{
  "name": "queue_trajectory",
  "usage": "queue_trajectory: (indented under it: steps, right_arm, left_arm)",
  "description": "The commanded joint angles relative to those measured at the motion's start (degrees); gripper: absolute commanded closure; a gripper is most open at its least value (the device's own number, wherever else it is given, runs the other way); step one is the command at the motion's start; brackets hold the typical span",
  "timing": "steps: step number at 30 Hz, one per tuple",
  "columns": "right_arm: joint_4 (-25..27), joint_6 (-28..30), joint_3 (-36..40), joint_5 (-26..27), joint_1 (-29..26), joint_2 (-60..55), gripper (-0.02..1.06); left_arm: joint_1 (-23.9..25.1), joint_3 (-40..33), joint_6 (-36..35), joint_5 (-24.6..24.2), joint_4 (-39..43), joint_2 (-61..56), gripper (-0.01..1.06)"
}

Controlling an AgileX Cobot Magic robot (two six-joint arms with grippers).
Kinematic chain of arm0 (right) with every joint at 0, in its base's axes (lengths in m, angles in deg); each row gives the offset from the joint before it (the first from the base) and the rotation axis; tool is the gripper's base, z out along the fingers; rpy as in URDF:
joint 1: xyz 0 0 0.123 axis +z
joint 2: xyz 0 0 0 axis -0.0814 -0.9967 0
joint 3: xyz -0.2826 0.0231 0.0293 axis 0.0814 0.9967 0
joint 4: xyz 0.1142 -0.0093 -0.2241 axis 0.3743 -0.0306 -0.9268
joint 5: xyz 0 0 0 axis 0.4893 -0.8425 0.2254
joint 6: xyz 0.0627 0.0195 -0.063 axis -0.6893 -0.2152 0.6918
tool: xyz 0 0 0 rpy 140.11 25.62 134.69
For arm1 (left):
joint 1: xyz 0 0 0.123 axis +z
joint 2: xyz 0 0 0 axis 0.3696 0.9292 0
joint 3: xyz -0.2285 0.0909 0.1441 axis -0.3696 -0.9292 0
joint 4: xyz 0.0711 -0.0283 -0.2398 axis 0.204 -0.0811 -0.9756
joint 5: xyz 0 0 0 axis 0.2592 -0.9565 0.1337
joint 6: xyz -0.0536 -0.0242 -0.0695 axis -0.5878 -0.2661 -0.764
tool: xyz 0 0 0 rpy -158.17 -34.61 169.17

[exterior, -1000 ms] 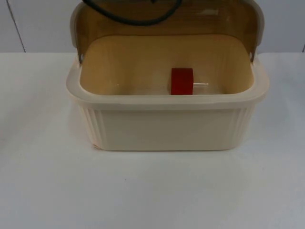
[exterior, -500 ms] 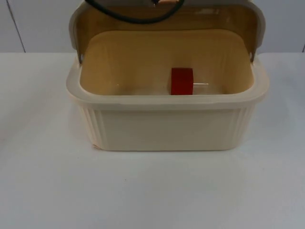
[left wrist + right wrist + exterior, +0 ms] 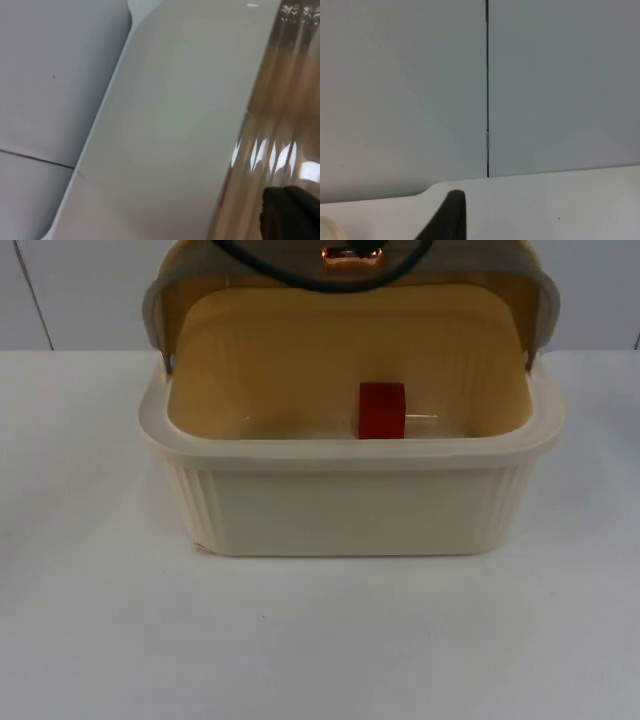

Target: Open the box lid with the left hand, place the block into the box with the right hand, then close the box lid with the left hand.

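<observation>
Here we find the red block [image 3: 382, 409] inside the cream box [image 3: 350, 510], standing on the box floor near the front wall, a little right of the middle, with its flat face toward us. It looks about as tall as it is wide, so we can name no long axis for it. Bare floor lies to either side of it and behind it, so it stands apart from the end walls.

The box runs with its long axis across the table (left to right in the top view), its front rim [image 3: 345, 453] facing the camera. The translucent amber lid [image 3: 350, 290] is hinged at the back and tilts forward over the rear of the opening. White table [image 3: 320, 640] lies bare in front and at both ends of the box.

In the left wrist view one fingertip of the left gripper [image 3: 292, 212] sits against the lid's amber panel beside its pale rim; the fingers are closed. A fingertip of the right gripper [image 3: 447, 217] shows above the table edge, facing the grey partition wall [image 3: 545, 85]; its state we cannot tell.
</observation>
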Motion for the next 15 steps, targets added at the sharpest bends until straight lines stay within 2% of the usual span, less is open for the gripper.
queue_trajectory:
  steps: [1, 5, 8, 10, 11, 15]
  right_arm:
    - [0.3, -0.4, -0.6, 0.5, -0.1, 0.5, -0.01]
    - [0.3, -0.5, -0.3, 0.9, -0.1, 0.5, -0.01]
    - [1.4, -0.5, -0.4, 0.9, -0.1, 0.5, -0.01]
    - [1.4, -0.5, -0.4, 0.9, -0.1, 0.5, -0.01]
    - [1.4, -0.5, -0.4, 0.9, 0.3, 0.5, -0.01]
    - [-0.1, -0.4, -0.4, 0.9, 3.0, 0.5, -0.01]
  left_arm:
    - [-0.3, -3.1, -0.8, -0.8, 1.9, -0.4, 1.05]
    - [-0.3, -7.3, -0.8, 0.3, 4.4, -1.6, 1.05]
    - [-0.7, -14.2, -0.3, 5.2, 5.1, -4.8, 1.05]
    - [-0.9, -15.3, -0.3, 6.0, 5.2, -5.3, 1.05]
    - [-1.1, -18.3, -0.3, 9.6, 5.1, -7.1, 1.05]
    - [-2.6, -25.5, 0.3, 16.9, 5.1, -10.8, 1.05]
